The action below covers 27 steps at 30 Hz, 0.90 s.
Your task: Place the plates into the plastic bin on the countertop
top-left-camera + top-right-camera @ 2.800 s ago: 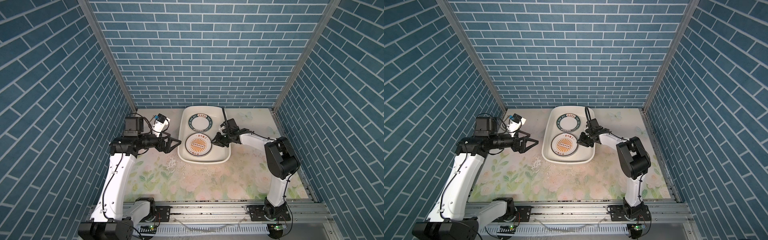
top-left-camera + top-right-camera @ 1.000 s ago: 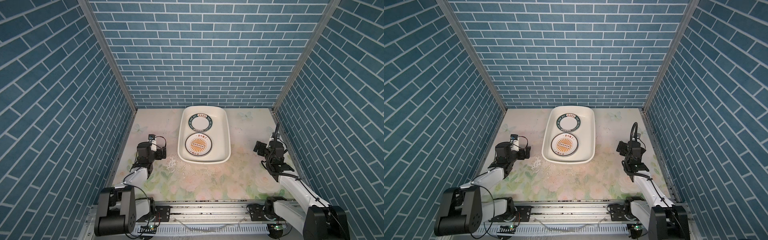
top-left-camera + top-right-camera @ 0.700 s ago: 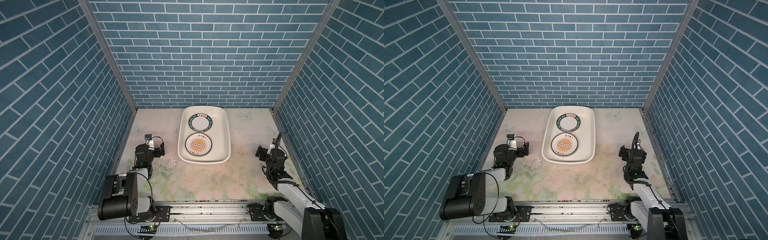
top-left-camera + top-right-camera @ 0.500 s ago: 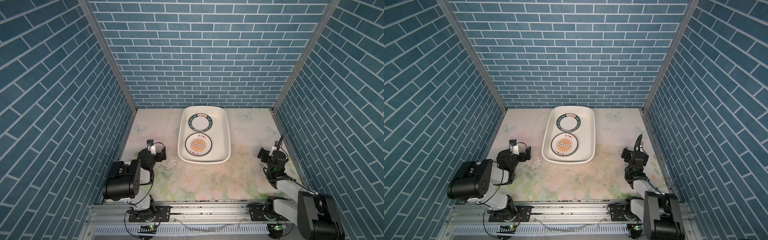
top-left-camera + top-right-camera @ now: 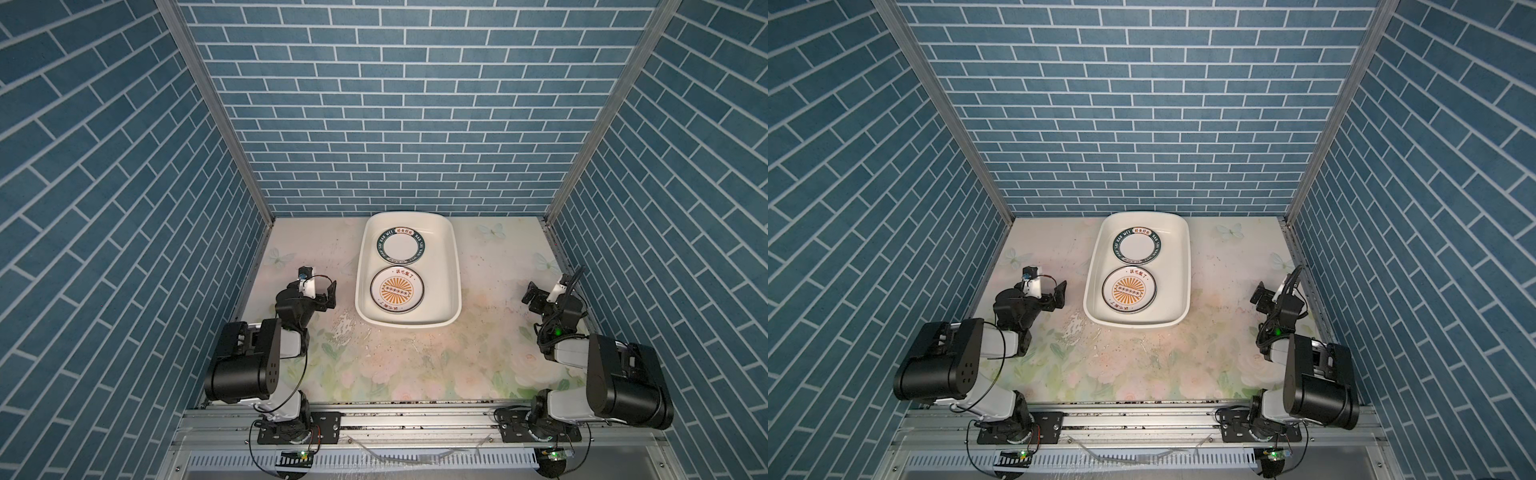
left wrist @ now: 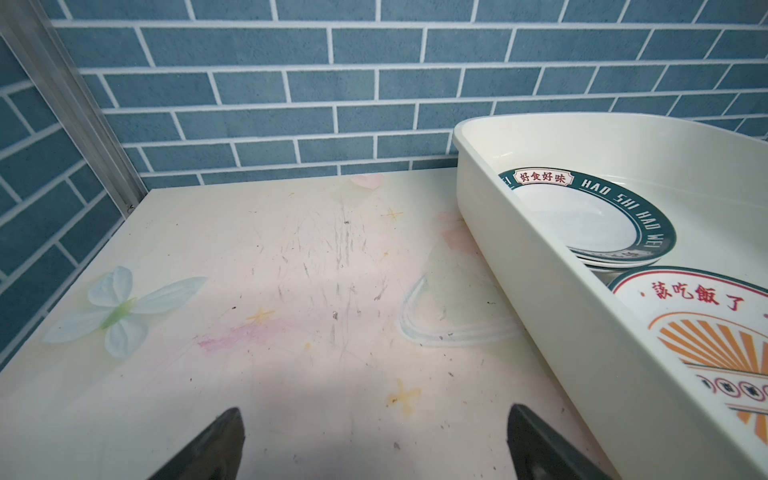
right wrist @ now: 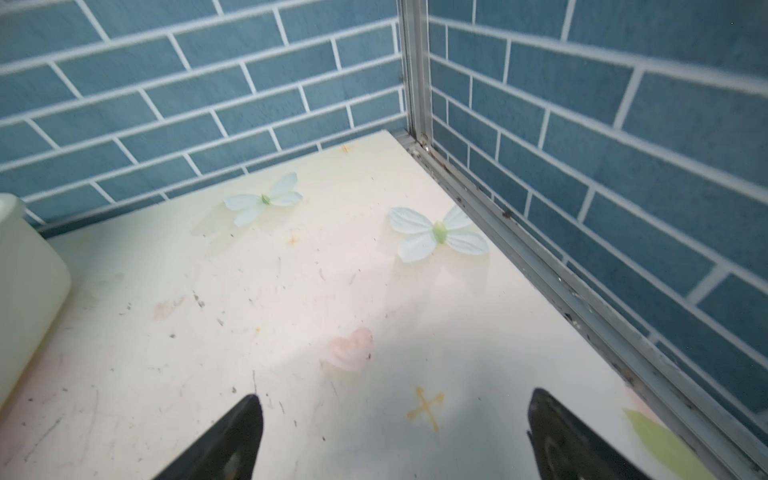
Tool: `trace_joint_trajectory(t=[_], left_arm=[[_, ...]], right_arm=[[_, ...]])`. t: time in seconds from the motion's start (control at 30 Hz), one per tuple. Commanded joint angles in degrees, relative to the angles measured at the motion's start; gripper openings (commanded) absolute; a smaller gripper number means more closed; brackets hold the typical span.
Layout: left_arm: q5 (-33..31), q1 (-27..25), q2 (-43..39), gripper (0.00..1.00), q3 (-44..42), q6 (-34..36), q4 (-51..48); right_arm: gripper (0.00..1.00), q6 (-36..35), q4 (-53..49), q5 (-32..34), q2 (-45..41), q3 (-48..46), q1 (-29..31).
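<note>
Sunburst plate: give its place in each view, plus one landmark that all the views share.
Top view: sunburst plate lies in the bin's near half, in front of the green plate.
Top view: sunburst plate in the same spot.
Left wrist: sunburst plate in the bin, nearer than the green plate, cut off by the frame.
Right wrist: not in it.
Shared landmark: the bin; only its outer corner shows in the right wrist view.

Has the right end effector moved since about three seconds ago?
Yes. The right end effector was at the plastic bin's right rim. Now it sits near the rail on the right, well clear of the bin.
</note>
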Motion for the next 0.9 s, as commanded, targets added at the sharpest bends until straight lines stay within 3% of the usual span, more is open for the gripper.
trace_joint_trajectory(t=[0.0,0.27,0.33,0.4,0.43,0.5,0.6,0.67,0.87], left_arm=[[1.93,-0.12,-0.85,1.0,0.77,1.03,-3.91],[1.89,-0.12,-0.79,1.0,0.73,1.01,-3.9],[1.89,-0.12,-0.75,1.0,0.74,1.02,-3.85],[1.93,-0.12,-0.74,1.0,0.73,1.02,-3.84],[1.91,-0.12,-0.75,0.99,0.69,1.02,-3.83],[1.87,-0.12,-0.76,1.0,0.83,1.02,-3.92],[1.86,-0.12,-0.75,1.0,0.84,0.95,-3.92],[1.88,-0.12,-0.82,1.0,0.77,1.01,-4.02],[1.86,-0.12,-0.8,1.0,0.81,1.02,-4.05]], right_arm=[[0.98,0.65,11.11,-1.91,2.03,-3.55,-0.2],[0.98,-1.46,1.96,-0.45,1.71,0.99,1.53],[0.98,-5.06,-0.99,-2.17,3.19,3.07,3.87],[0.92,-8.79,5.39,-3.64,9.04,3.65,7.05],[0.92,-9.48,-2.4,-0.7,5.9,4.93,7.9],[0.95,-8.94,2.74,-0.6,8.15,4.11,7.93],[0.98,-7.97,-6.77,2.84,7.29,8.2,8.0],[0.99,-8.08,-5.97,2.92,7.38,7.9,8.0],[0.99,-11.18,-4.59,-4.26,7.63,7.51,8.39]])
